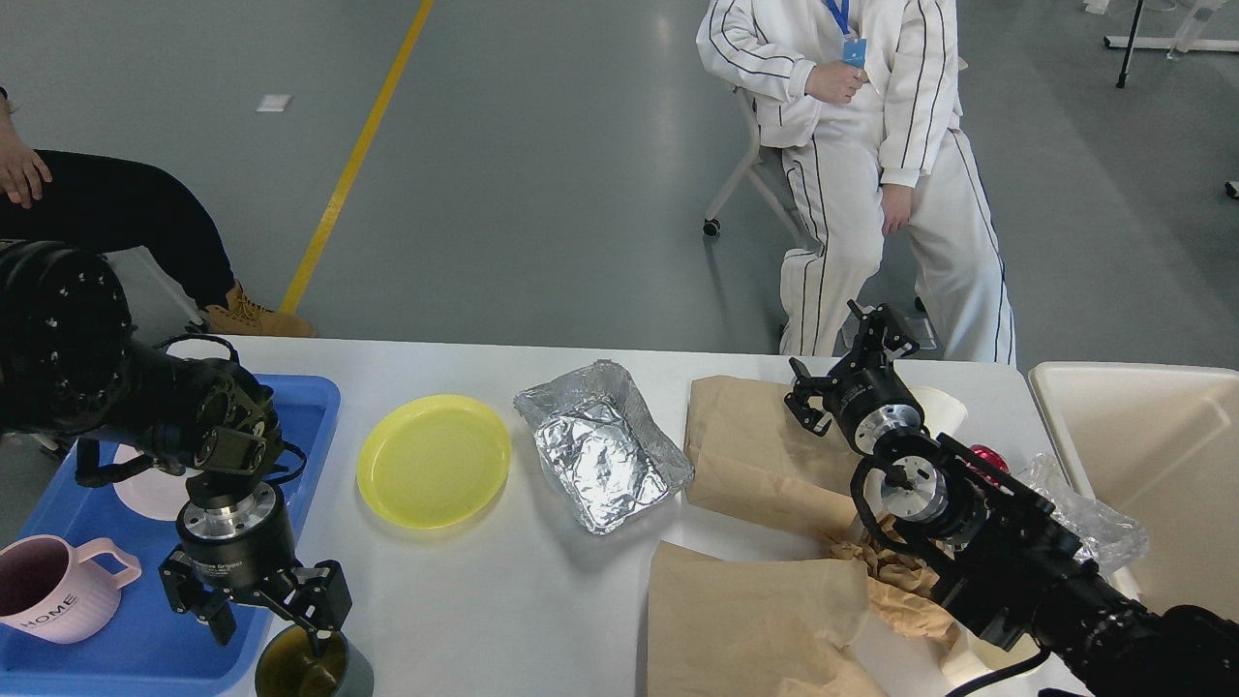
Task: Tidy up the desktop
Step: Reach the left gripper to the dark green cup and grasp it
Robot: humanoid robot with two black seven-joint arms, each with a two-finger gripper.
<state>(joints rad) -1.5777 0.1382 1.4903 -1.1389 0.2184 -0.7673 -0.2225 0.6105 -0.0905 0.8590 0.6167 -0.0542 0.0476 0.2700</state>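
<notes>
While my left pincer [259, 620] hangs with its fingers spread and pointing down, it holds nothing; it stands over the far rim of the dark green cup [312, 663], one finger dipping at the cup's mouth, the other over the edge of the blue tray [312, 407]. I judge this as a line-up for taking the cup by its rim, since it stands on the desk [503, 590] just beside the tray, where the crockery is gathered: the pink mug [53, 590] marked HOME sits in the tray's near corner and a white plate [145, 489], partly hidden by my arm, lies farther back.

Beyond the cup, the yellow plate [433, 461] rests flat on the desk, near the tray but apart from it, and probably belongs there too. Next comes the crumpled foil container [602, 445], open side up.

My right pincer [852, 373] is raised above the far side of the desk with its fingers apart and empty, hovering over the brown paper [755, 436]. More brown paper, a crinkled clear wrapper [1084, 513] and a small red thing lie around that arm, close to the beige bin [1142, 426] at the right, which I take to be where the rubbish goes.

The desk itself spreads beneath both pincers, from the tray on the left to the bin on the right.
</notes>
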